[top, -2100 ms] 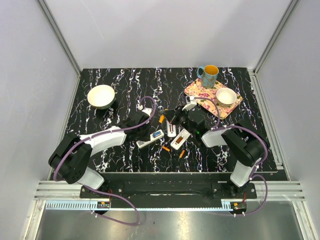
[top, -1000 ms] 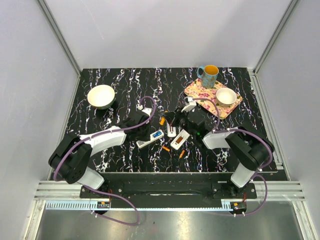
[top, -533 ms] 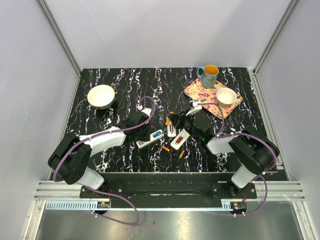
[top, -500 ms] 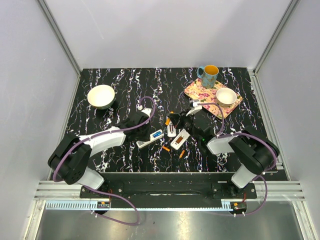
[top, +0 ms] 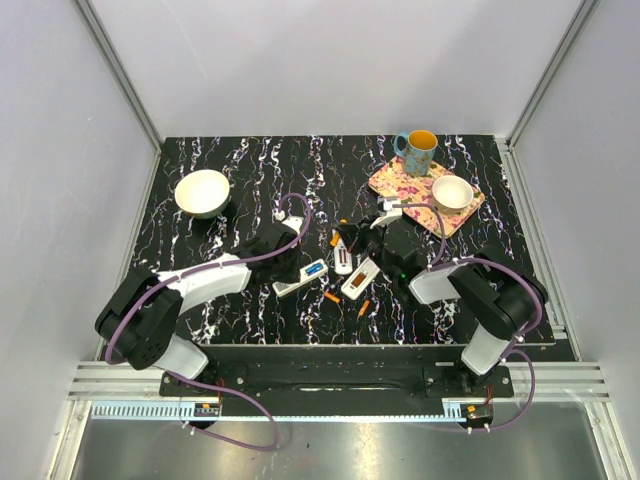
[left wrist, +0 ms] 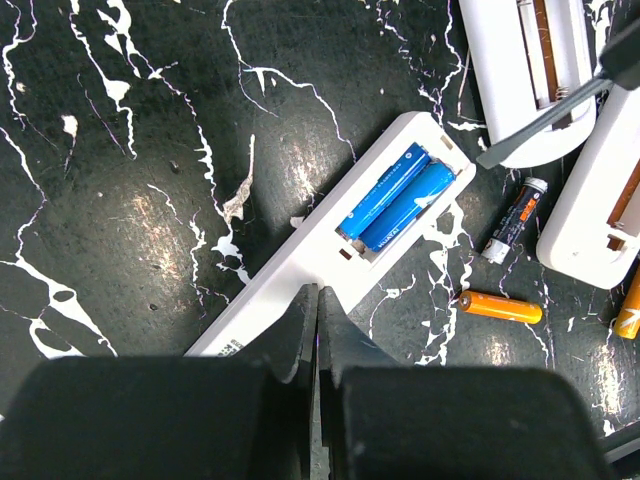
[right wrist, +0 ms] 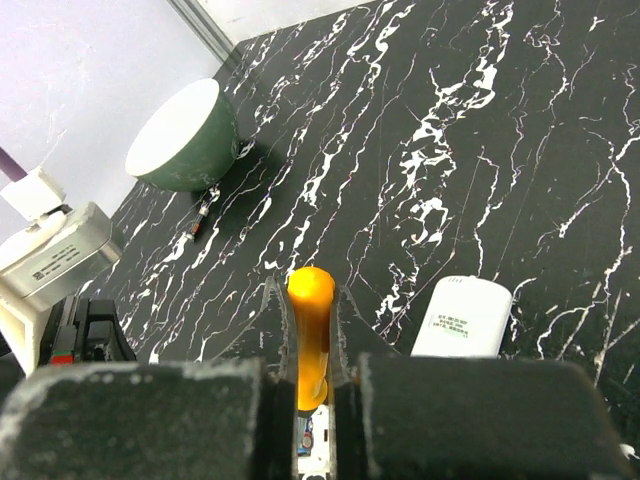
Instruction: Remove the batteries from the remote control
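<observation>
Squarely between the right jaws, one orange screwdriver handle.

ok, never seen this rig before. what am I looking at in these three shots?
It is two robot arms bolted at the near edge of a table. The wide shot looks down from above and behind them. The other two shots come from a camera on each wrist, so the dark shapes at the bottom are that arm's own fingers.

On the table are open white remotes, loose orange batteries, a bowl, and a floral mat carrying a mug and a small bowl.

The left gripper is shut, its tips at the edge of a remote with two blue batteries in its bay. The right gripper is shut on an orange-handled screwdriver.
</observation>
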